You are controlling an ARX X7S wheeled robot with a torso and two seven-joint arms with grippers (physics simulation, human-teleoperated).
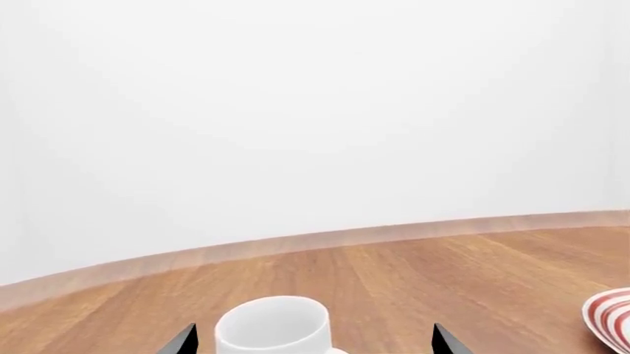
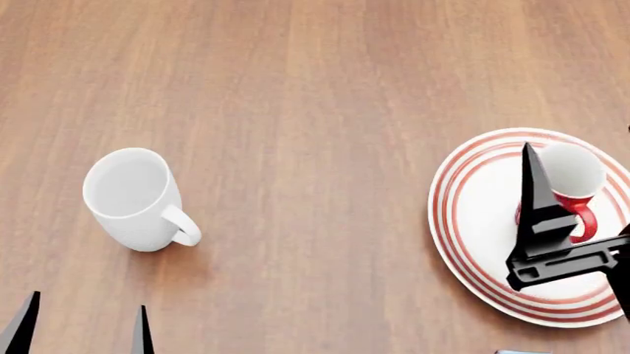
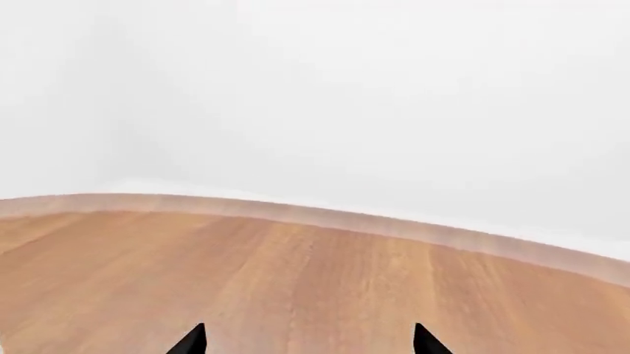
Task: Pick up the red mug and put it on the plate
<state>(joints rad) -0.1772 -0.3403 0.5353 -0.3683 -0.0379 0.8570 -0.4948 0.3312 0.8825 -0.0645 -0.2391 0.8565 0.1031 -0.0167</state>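
Note:
The red mug stands upright on the plate, a white plate with red rings at the right of the head view; the mug's red handle points toward me. My right gripper is open and is not yet around the mug, with one black finger at its left side. In the right wrist view that gripper shows only two wide-apart tips over bare wood, and the mug is out of that view. My left gripper is open at the near left. A slice of the plate shows in the left wrist view.
A plain white mug stands upright on the wooden table at the left, handle toward the right. It lies just beyond my left gripper tips as white mug. A white wall rises past the table's far edge.

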